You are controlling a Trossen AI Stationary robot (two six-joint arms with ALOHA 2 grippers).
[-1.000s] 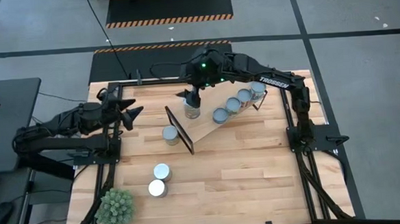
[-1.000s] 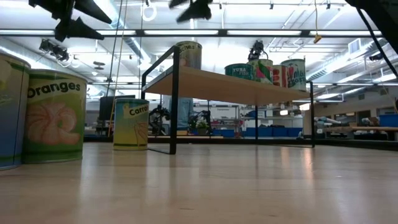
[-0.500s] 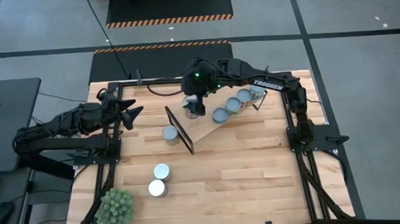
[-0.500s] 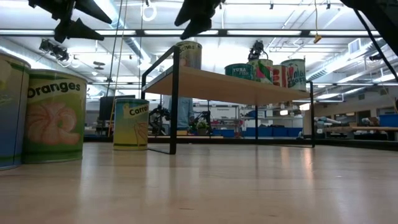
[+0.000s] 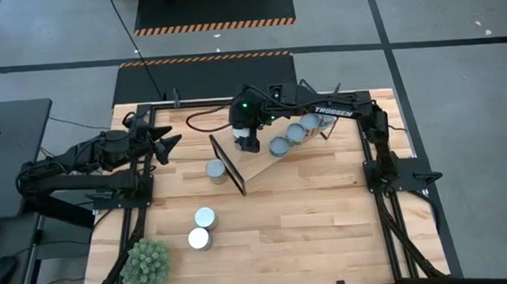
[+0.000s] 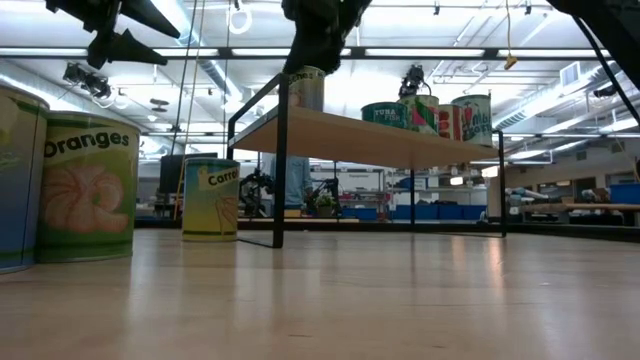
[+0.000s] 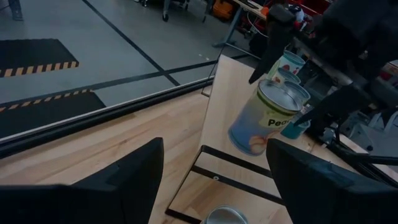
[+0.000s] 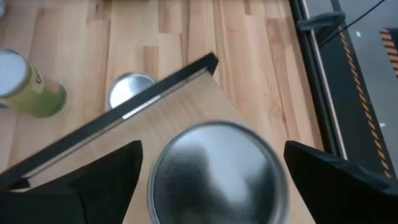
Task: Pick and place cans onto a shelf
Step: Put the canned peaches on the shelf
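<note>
The light-wood shelf (image 5: 261, 161) stands slantwise on the table, with several cans in a row on its plank. My right gripper (image 8: 214, 180) is open over the shelf's left end. Its fingers stand on either side of the shiny top of the leftmost can (image 8: 217, 171), which also shows in the low view (image 6: 306, 88) and the left wrist view (image 7: 264, 118). Three more cans stand on the table: one by the shelf's black end frame (image 5: 216, 170) and two nearer (image 5: 204, 218) (image 5: 199, 239). My left gripper (image 5: 165, 147) waits open at the table's left edge.
A spiky green plant (image 5: 147, 262) stands at the near left corner. Black rails (image 5: 369, 166) run along the table's sides. The other shelf cans (image 5: 279, 146) (image 5: 296, 133) stand close to the right of my right gripper. Bare wood lies near and right of the shelf.
My right gripper has come down and toward the table's near edge, from above and behind the leftmost shelf can to around its top. The can has stayed where it was on the plank.
</note>
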